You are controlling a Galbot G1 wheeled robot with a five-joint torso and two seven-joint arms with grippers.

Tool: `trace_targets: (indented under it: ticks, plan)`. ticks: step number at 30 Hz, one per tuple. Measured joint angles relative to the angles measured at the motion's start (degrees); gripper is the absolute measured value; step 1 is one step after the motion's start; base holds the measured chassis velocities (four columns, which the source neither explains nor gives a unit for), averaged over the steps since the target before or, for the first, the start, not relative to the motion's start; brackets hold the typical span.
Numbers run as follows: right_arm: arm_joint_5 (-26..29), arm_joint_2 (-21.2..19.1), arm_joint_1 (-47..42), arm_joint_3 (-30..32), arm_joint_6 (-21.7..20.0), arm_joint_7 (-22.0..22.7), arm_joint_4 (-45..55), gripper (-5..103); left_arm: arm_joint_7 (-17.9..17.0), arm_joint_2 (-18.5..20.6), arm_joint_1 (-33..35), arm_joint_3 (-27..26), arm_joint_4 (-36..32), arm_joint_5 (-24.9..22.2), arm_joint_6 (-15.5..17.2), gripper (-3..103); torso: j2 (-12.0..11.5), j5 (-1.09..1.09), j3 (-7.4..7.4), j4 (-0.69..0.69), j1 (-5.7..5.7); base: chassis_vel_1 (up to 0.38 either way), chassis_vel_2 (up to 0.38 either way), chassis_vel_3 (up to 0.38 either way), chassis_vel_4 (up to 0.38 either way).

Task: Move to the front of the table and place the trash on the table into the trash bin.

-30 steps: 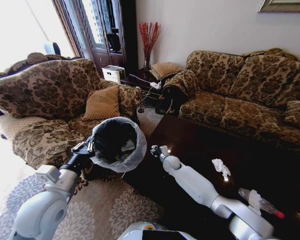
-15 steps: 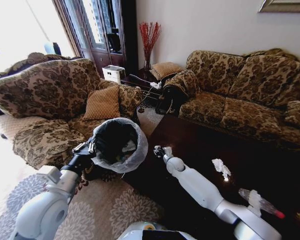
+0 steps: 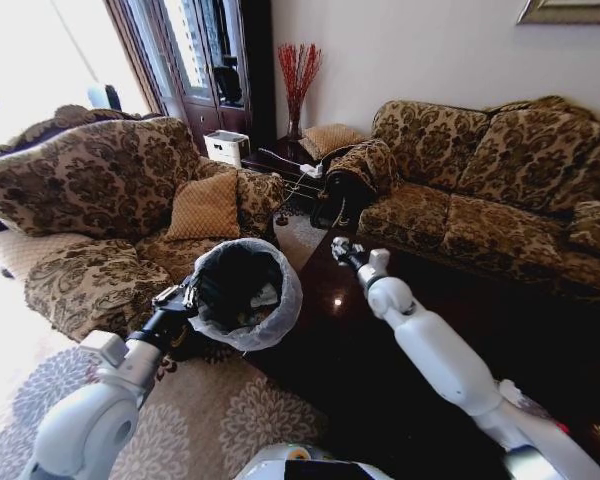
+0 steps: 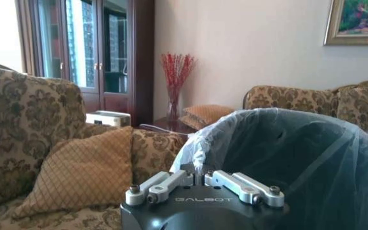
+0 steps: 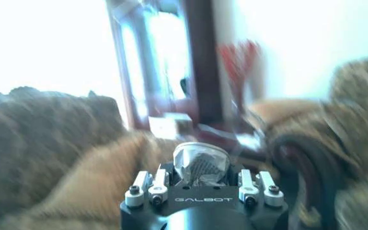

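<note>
Head view: left gripper (image 3: 188,296) at the near-left rim of the trash bin (image 3: 248,335), fingers pressed together on the translucent bag liner folded over the rim; bin held off the floor, just beside the left edge of the dark wood surface (image 3: 380,350), tilted a little, dark inside with pale scraps at the bottom. Right gripper (image 3: 344,250) raised above the far-left corner of the surface, arm reaching out from the lower right; from here cannot tell how its fingers stand. A clear plastic bottle (image 3: 525,405) partly visible near the right near edge of the surface, behind the right forearm; red cap just visible. Patterned sofas lie left and beyond the surface. Left wrist view: left gripper (image 4: 201,178), fingers closed on a pinch of the bag liner (image 4: 200,148), with the bin (image 4: 299,163) wall rising just beyond it; an orange cushion (image 4: 82,167) on the sofa to one side. Right wrist view: motion-blurred; right gripper (image 5: 201,178) with fingers clamped around a small crumpled clear wrapper (image 5: 201,165), which bulges up between them; sofa and window blurred behind.
</note>
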Motion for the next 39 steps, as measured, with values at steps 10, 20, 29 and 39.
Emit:
trace_targets:
  ticks: [10, 20, 29, 39]
  plan:
    - [12.5, -7.8, 2.7, 2.5, -3.2, -4.1, 17.4, 45, 2.5, 3.5, -0.6, 1.1, 0.8, -2.3, -1.1, 3, 0.0, -0.01, 0.00, -0.01, 0.00, -0.013, -0.019, -0.016, -0.016]
    - [17.3, -11.6, 1.2, 1.2, -5.0, -5.6, 27.6, 45, 4.7, 5.1, -0.5, 1.6, 1.0, -2.9, -1.1, 3, 0.0, -0.01, 0.00, 0.00, 0.00, -0.077, -0.084, -0.085, -0.092]
    - [19.8, -16.6, -1.1, 2.0, -6.5, -7.6, 33.3, 45, 5.5, 5.3, -0.6, 1.8, 1.1, -2.9, -1.1, 3, 0.0, -0.02, 0.00, -0.01, 0.00, -0.113, -0.117, -0.122, -0.118]
    - [19.6, -18.8, -1.4, -0.1, -6.9, -10.5, 35.7, 45, 7.5, 3.3, -0.3, 1.9, 1.1, -2.3, -1.6, 3, 0.0, 0.01, 0.00, -0.02, -0.01, -0.084, -0.083, -0.082, -0.080]
